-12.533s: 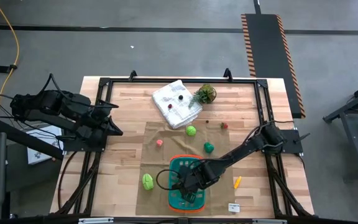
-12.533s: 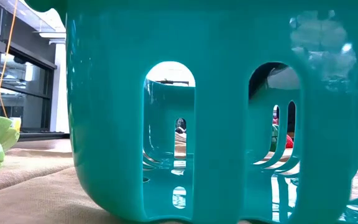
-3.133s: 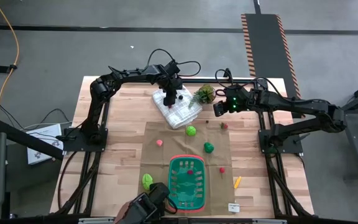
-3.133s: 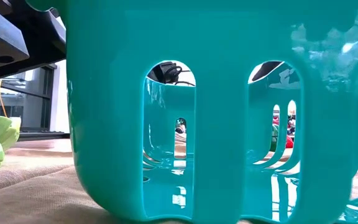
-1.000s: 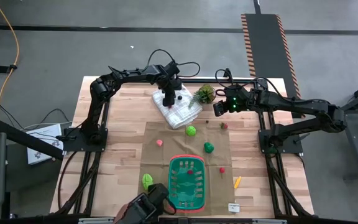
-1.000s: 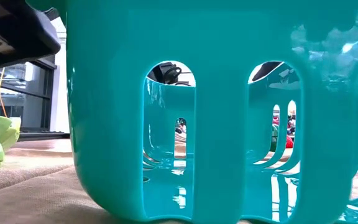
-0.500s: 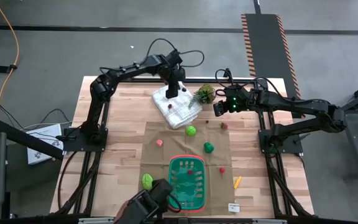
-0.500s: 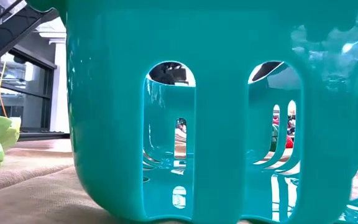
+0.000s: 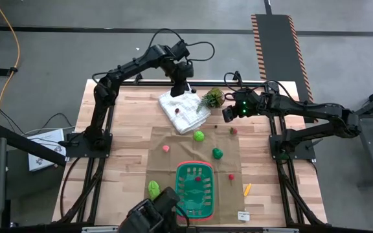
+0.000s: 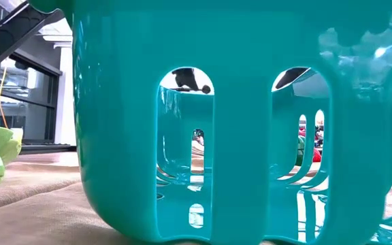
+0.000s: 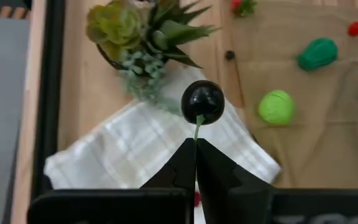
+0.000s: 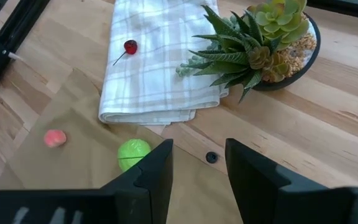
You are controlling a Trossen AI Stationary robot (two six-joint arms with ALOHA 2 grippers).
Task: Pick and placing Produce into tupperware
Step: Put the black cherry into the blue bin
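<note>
My left gripper [image 9: 188, 86] hangs above the far edge of the folded white cloth [image 9: 183, 110], shut on a dark cherry [image 11: 202, 102]. A red cherry [image 12: 130, 46] lies on the cloth. My right gripper [image 12: 197, 168] is open in the air near the potted plant [image 9: 213, 98], touching nothing. On the brown mat lie a round green piece [image 9: 199, 136], a dark green piece [image 9: 218, 153], a pink piece [image 9: 166, 148], a red piece [image 9: 231, 176] and a leafy green piece [image 9: 153, 188]. The green tupperware basket [image 9: 195, 189] stands at the near edge, with a red piece [image 9: 199, 178] inside. My left gripper pinches the cherry's thin green stem [image 11: 197, 129] between its two fingertips, near the stem's free end. The fingers slant down from above. The dark cherry hangs beyond the fingertips, lifted clear of the white cloth.
An orange piece [image 9: 247, 189] and a small white tag [image 9: 243, 215] lie on the bare wood at the near right. A small red piece [image 9: 234, 130] lies by the mat's far right corner. A dark device [image 9: 151, 217] sits at the near edge, left of the basket.
My left gripper has risen from the white cloth, staying shut, and drifted slightly toward the table's far edge. The dark cherry has come up with it, lifted clear of the cloth. The dark device at the near edge has shifted a little.
</note>
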